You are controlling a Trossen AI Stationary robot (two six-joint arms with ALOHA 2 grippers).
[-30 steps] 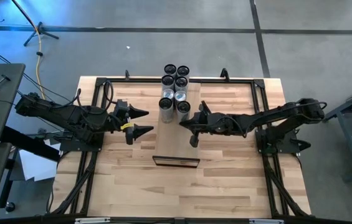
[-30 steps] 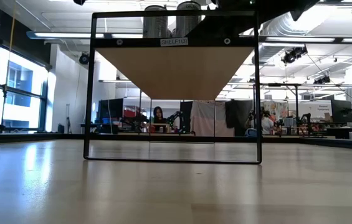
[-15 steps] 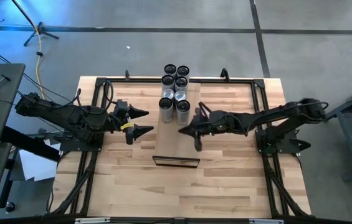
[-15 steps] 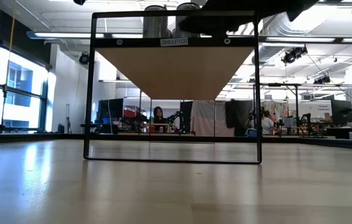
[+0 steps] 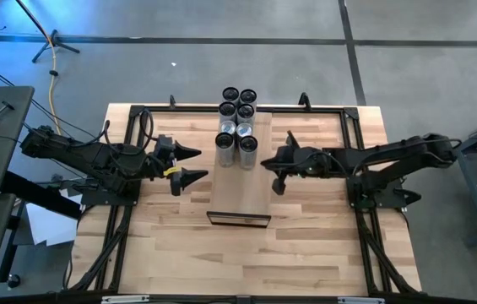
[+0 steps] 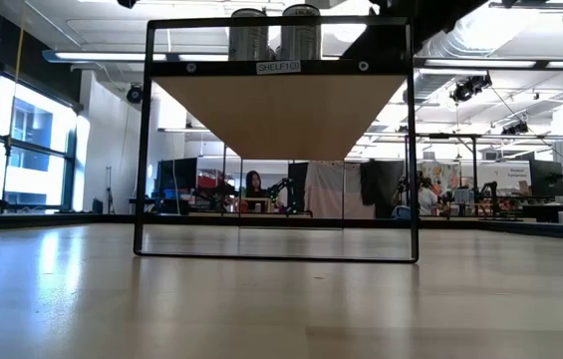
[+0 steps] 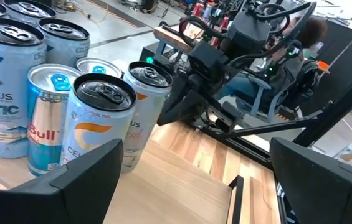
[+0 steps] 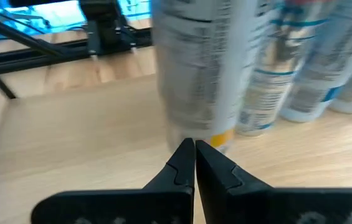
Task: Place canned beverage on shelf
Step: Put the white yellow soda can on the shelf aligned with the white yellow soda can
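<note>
Standing upright at the far end of the shelf [image 5: 238,190], the canned beverages [image 5: 237,127] are packed in a tight cluster, two abreast, with the nearest pair set side by side, both dark-topped. No can is held by either arm.

The right gripper [image 5: 277,182] is seen just beside the shelf's right edge, close to the right-hand dark-topped can, with its fingers pressed together and nothing between them. In the right wrist view the closed tips [image 8: 195,151] are pointed straight at the foot of that upright can [image 8: 207,68], which lies directly ahead along the gripper's line.

The left gripper [image 5: 189,165] is held further off, beside the shelf's left edge, with its two fingers spread wide and empty; the cluster lies ahead of it and slightly to the far side, as the left wrist view shows, with a dark-lidded can [image 7: 96,121] nearest.

Every can's long axis is vertical, so a sideways approach across the body is called for. The right arm is judged the nearer, yet its jaws would first need to be opened; the left is already spread.
</note>
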